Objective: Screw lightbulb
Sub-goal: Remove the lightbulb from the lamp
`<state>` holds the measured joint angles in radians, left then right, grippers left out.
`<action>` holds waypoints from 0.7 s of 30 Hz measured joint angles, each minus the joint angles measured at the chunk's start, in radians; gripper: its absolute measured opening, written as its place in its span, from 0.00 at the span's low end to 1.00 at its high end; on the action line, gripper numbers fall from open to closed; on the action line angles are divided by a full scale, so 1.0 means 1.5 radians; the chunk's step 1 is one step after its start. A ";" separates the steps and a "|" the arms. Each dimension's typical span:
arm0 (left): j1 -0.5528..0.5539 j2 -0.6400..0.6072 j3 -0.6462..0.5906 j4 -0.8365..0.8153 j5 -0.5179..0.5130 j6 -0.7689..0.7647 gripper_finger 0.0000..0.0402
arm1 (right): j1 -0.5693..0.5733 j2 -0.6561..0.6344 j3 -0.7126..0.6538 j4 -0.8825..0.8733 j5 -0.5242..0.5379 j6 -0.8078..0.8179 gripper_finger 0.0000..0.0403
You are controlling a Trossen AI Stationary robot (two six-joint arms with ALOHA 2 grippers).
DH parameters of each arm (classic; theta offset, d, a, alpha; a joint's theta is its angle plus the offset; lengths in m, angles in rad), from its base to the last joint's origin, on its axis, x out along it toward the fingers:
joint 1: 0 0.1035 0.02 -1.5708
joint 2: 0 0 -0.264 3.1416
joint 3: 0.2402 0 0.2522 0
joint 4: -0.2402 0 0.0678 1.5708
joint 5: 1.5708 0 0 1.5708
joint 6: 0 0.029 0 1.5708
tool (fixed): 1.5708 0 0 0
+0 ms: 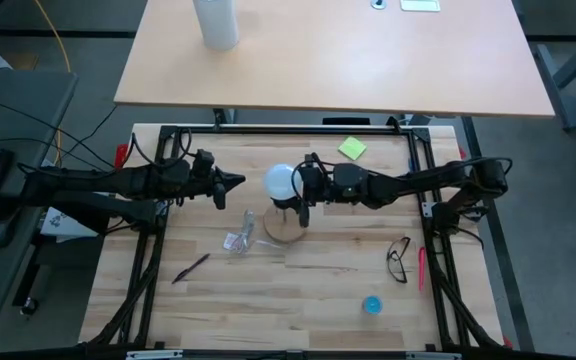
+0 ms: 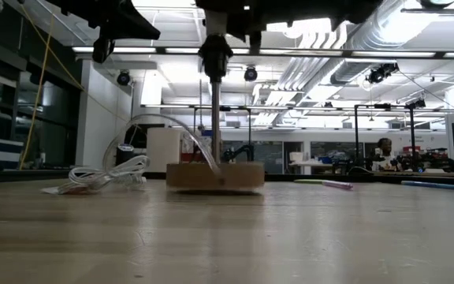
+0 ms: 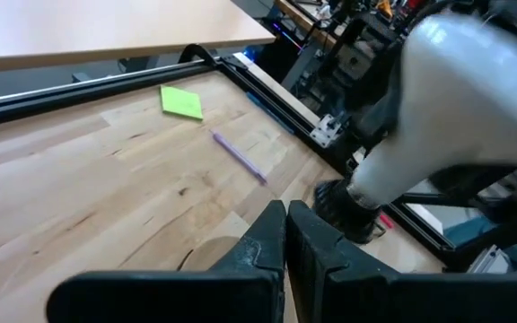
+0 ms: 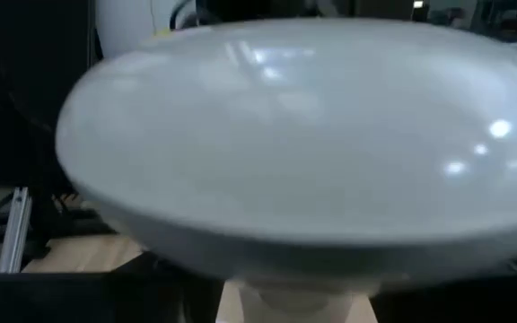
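From the table's near edge inward, a small blue round thing (image 1: 371,305) lies toward the right front, a pair of black-framed glasses (image 1: 398,259) farther in beside a red pen (image 1: 421,268), and a dark pen (image 1: 192,267) lies toward the left front. Closer to the middle, a coiled clear-and-white cable (image 1: 240,236) rests just beside the round wooden base (image 1: 284,228), which in the low view carries an upright dark socket post (image 2: 215,118). The lightbulb (image 1: 280,182) sits at the top of that post, its white globe up and its pale neck running down into the black socket, as the left wrist view shows (image 3: 474,117). The right gripper (image 1: 303,186) reaches in from the right and is still part open at the lightbulb, whose globe fills the right wrist view (image 4: 303,135). The left gripper (image 1: 236,181) hangs just left of the bulb, not touching it, its two dark fingers (image 3: 263,247) pressed together with nothing between them. Farther back, a green sticky note (image 1: 352,149) lies near the rear frame rail, with a thin purple pen (image 3: 238,156) close to it. Beyond the frame stands a second, pale table (image 1: 368,70) with a tall white cylinder (image 1: 216,22) on it.
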<state>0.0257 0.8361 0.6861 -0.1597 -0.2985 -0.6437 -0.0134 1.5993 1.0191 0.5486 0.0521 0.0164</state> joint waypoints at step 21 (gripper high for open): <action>-0.001 0.000 0.000 0.000 0.005 0.008 0.00 | 0.000 -0.001 0.049 -0.211 0.000 0.029 0.50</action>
<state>0.0250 0.8360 0.6861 -0.1604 -0.2905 -0.6323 -0.0128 1.5974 1.0927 0.2328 0.0525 0.0606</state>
